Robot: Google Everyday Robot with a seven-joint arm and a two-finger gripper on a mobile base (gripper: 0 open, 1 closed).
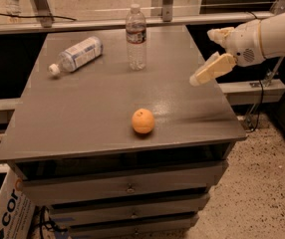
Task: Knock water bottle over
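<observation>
Water bottle [136, 36] stands upright near the far edge of the bench [92, 108], a bit right of that edge's middle, white cap on, dark label band around the upper body. Gripper [203, 56] hangs over the right edge of the bench, roughly level with the far half and well apart from the bottle. Its two pale fingers [213, 68] are spread wide with nothing between them. A second bottle [77, 55] with a big white and blue label lies on its side toward the far-left corner; it is not the target. An orange [143, 121] sits near the front edge, about mid-width, out of the line between claw and bottle.

Handling, as a guess: thin clear ribbed plastic, so light, and the walls will give a little under a push. How much water is inside cannot be told, and that sets how hard a shove it needs. It is tall with a narrow base, so it should tip easily if hit high. Best contact is the label band or the shoulder just below the cap, with a sideways sweep from the right using the flat of a finger. No need to close on it. A push low near the base would likely just slide it across the smooth grey top. The rounded surface is slick, so an off-centre touch may glance off. Once down it will roll, and the far edge is close, so a gentle push is safer.
</observation>
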